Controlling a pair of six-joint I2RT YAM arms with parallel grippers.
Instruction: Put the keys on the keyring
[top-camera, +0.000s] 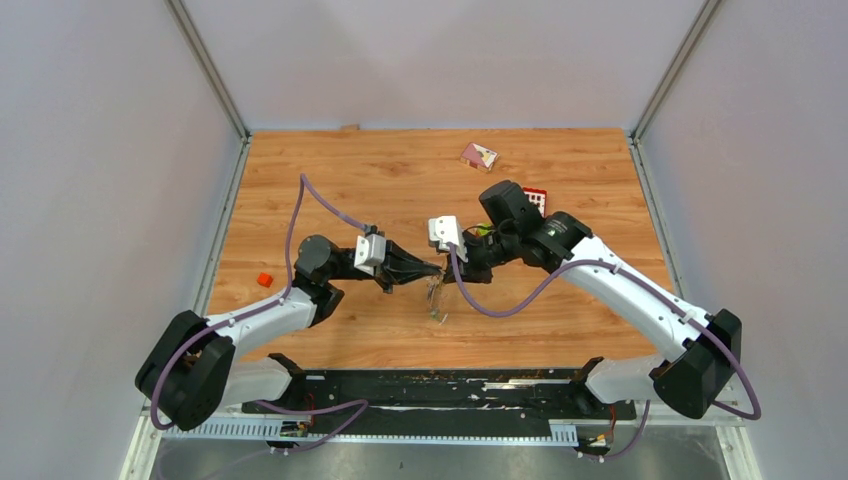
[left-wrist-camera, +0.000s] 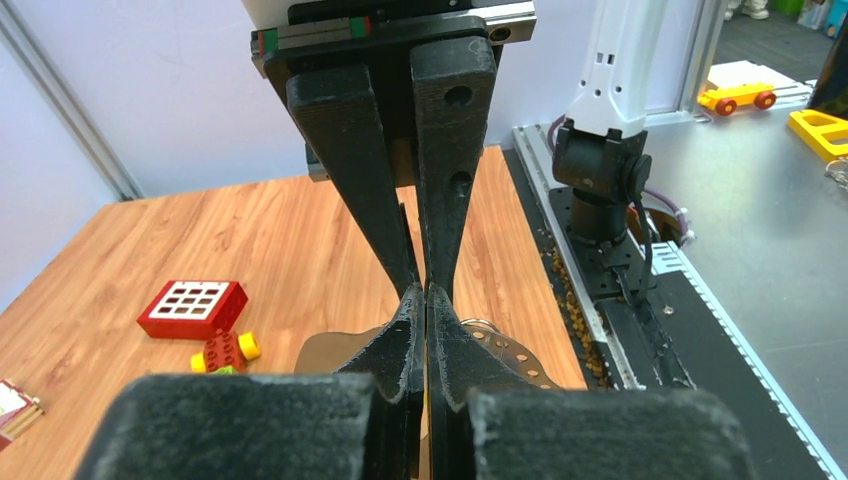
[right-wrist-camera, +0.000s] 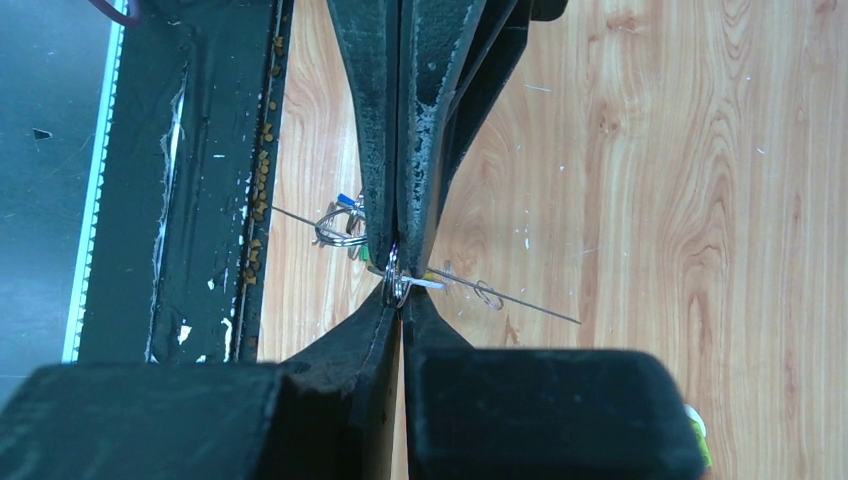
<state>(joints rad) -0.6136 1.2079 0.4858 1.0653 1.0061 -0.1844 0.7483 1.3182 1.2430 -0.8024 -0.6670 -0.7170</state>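
Keyring, a wide flat grey metal loop (top-camera: 437, 300), hangs in the air over the middle of the wood-grain laminate table (top-camera: 330, 170), straight below the spot where my two grippers meet tip to tip. From the left wrist I see it as a dull flat band dotted with small holes. From the right wrist it shows only edge-on, as a thin straight line. The left gripper (left-wrist-camera: 425, 298) has its matte black, rough-surfaced fingers pressed together, and I cannot tell whether they pinch the loop. The right gripper (right-wrist-camera: 402, 303) is likewise closed, with a small silvery split ring (right-wrist-camera: 396, 283) caught at its tips. Near that ring, on the thin line, sits a cluster of tiny wire rings (right-wrist-camera: 340, 226) with specks of blue and green plastic, too small to make out further. Well apart from the grippers lie a red plastic block with a white grid face (left-wrist-camera: 192, 308), a studded toy car of green, yellow and red bricks (left-wrist-camera: 226, 350) just beside it, a small orange piece (top-camera: 264, 279), and a pink-and-white card (top-camera: 478, 154) whose print is too small for me to read.
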